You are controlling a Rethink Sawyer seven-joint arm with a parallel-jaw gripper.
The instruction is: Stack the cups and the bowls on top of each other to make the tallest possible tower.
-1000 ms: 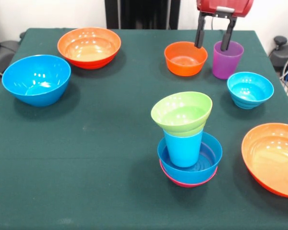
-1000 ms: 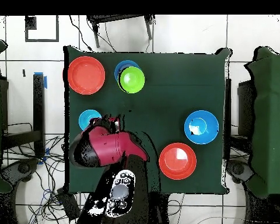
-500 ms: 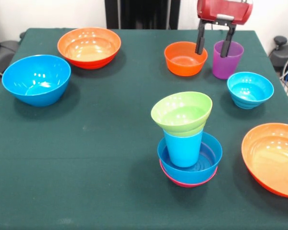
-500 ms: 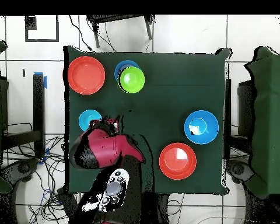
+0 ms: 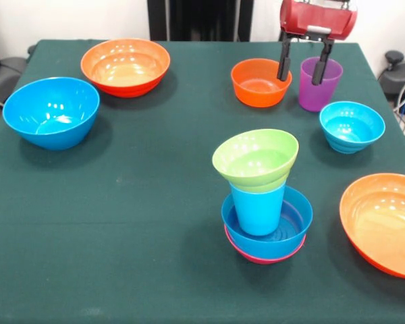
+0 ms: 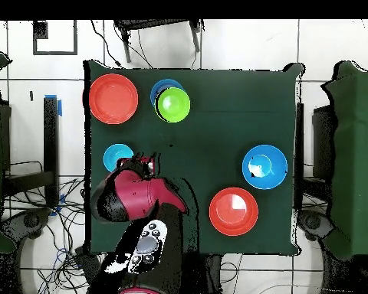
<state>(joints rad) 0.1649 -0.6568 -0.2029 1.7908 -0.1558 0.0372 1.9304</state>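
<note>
The tower stands in the middle front: a pink bowl (image 5: 263,257) at the base, a blue bowl (image 5: 295,221), an upright light blue cup (image 5: 258,209) and a tilted green bowl (image 5: 255,159) on top. In the overhead view the green bowl (image 6: 172,104) covers most of it. The purple cup (image 5: 322,91) stands at the back right, between a small orange bowl (image 5: 255,84) and a small cyan bowl (image 5: 351,126). My gripper (image 5: 301,75) is open. Both fingers hang outside the purple cup, higher than its rim.
A large orange bowl (image 5: 385,219) sits at the front right edge, another orange bowl (image 5: 125,65) at the back left, and a big blue bowl (image 5: 50,111) at the left. In the overhead view my arm (image 6: 133,197) hides the purple cup.
My gripper has come down a little, with its fingers lower but still higher than the purple cup's rim. The bowls, the cups and the tower have not moved.
</note>
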